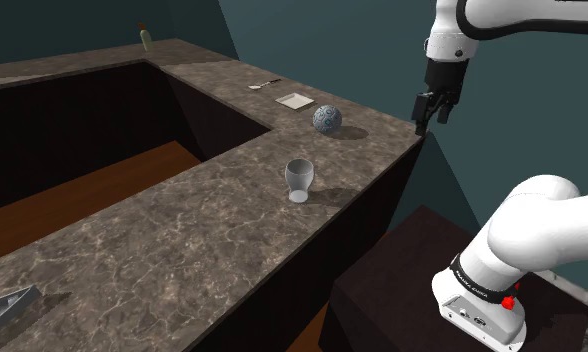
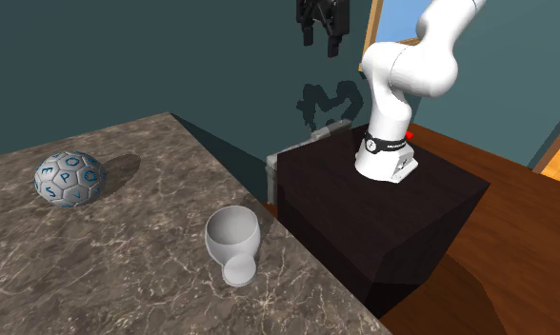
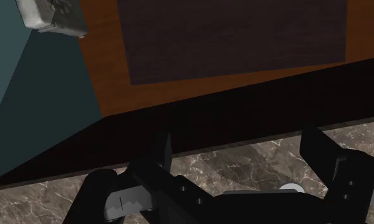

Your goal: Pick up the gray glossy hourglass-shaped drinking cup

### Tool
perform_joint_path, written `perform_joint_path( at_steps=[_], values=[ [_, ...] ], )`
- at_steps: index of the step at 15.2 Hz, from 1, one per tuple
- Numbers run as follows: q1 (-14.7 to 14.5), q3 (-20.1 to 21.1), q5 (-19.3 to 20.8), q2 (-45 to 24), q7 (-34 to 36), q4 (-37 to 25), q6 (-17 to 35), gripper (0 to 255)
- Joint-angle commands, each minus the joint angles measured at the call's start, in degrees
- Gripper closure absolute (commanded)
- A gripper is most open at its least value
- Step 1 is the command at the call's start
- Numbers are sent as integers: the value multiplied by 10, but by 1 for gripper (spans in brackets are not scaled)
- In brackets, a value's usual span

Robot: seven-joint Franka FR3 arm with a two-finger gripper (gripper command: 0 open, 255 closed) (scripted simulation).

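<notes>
Gray cup (image 1: 300,177) sits well apart from the open, empty end effector (image 1: 432,119).

The cup (image 1: 300,178) is gray and glossy, pinched at the waist like an hourglass, with a wide open mouth above and a small round foot below. It stands upright and empty on the marbled desk (image 1: 132,250). It sits close to the desk's edge on the stand's side, some way short of the corner.
</notes>
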State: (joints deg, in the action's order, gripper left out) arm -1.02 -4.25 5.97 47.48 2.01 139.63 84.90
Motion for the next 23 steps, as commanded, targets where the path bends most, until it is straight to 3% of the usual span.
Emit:
perform_joint_path(
  at_steps=[1, 12, 23],
  values=[
    [0, 0, 0, 0, 0, 0, 0, 0],
    [-36, 43, -52, -166, 62, 16, 207, 0],
    [-63, 83, -74, -383, 112, -63, 373, 0]
  ],
)
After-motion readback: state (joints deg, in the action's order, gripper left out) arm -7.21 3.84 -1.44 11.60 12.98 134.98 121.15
